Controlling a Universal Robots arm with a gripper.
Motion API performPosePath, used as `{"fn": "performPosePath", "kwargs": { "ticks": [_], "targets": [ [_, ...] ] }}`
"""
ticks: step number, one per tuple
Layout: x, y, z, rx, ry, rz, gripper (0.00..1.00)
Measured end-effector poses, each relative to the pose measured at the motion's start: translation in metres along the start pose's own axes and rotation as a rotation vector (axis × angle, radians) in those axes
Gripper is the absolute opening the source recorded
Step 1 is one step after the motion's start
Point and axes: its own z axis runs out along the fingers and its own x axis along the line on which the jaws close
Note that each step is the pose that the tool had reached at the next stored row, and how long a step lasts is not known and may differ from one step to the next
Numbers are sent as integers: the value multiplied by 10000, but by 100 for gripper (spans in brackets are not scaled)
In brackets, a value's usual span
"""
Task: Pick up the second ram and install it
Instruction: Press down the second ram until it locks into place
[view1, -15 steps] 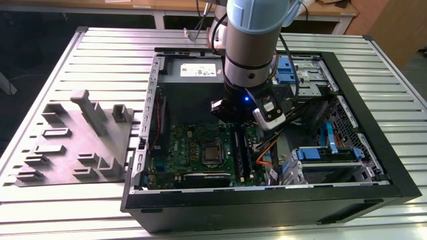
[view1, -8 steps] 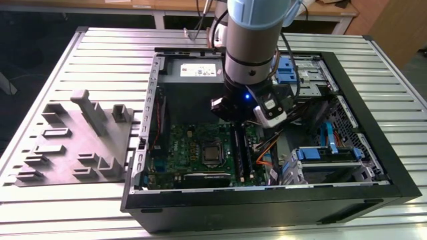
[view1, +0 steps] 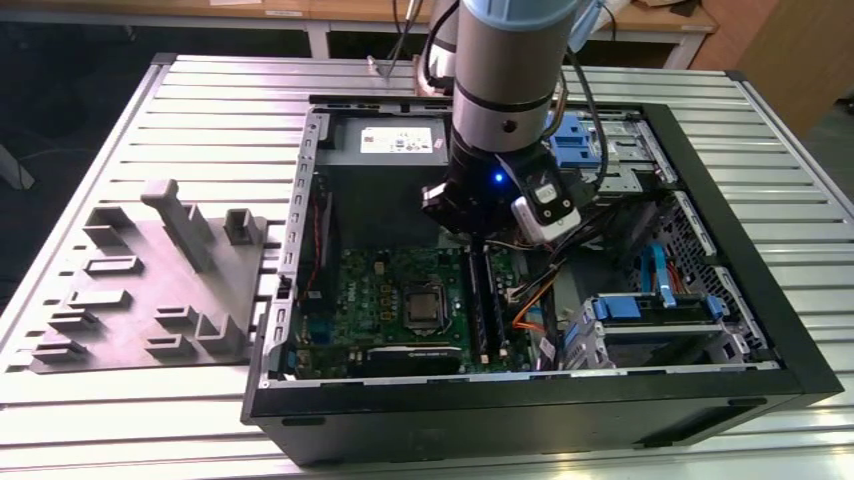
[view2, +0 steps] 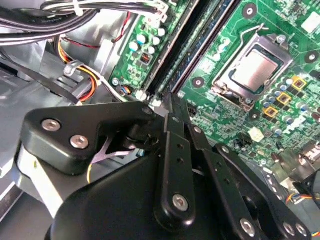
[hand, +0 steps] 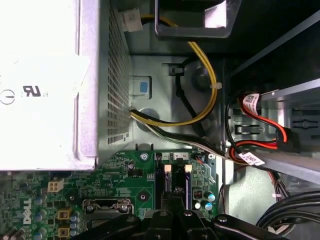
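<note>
Behind your workspace: ribbed metal table, pale grey; wooden desk with white legs along the far edge; wooden cabinet; dark floor beneath.

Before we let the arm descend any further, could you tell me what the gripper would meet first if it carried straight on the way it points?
Most likely the black memory slots on the motherboard: the gripper points down right over them. How much gap remains is unclear.
</note>
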Motion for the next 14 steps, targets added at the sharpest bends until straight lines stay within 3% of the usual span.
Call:
{"fn": "performPosePath", "kwargs": {
  "ticks": [4, 14],
  "targets": [
    [-1, -39, -2, 4, 0, 0, 10],
    [-6, -261, -11, 14, 0, -1, 10]
  ]
}}
